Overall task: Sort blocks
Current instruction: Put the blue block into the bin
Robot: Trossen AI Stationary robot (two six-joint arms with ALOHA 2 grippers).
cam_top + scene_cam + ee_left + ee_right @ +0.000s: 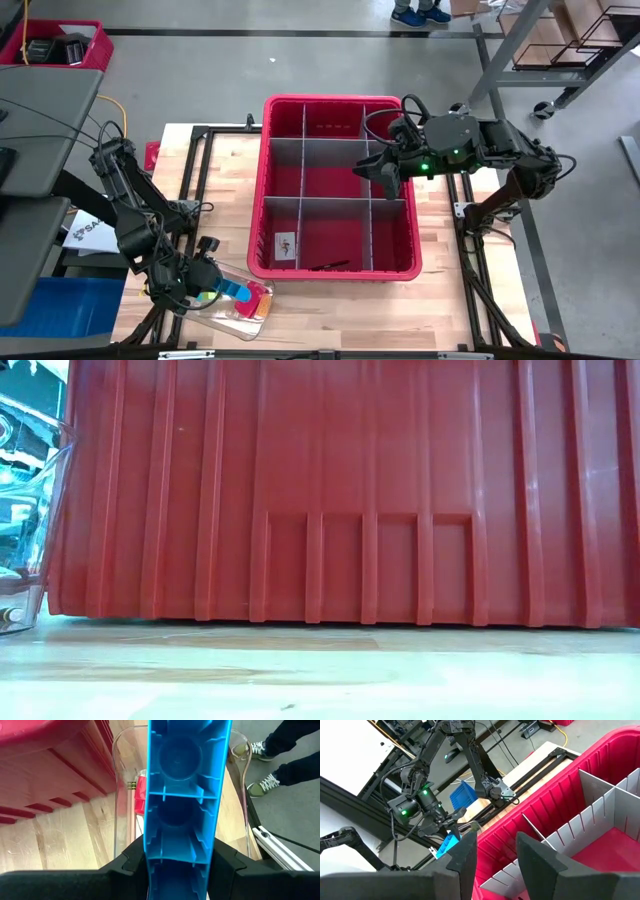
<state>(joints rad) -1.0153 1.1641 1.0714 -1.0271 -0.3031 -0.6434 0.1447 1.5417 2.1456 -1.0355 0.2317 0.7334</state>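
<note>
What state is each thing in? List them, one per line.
left gripper: shut on blue block, over the clear container
blue block: held, lifted
clear container: lying beside the red bin, blocks inside
red bin: open-topped, divided by grey sheets
right gripper: open, empty, over the bin

The red bin (330, 490) blocks the low view, hiding both arms.
</note>
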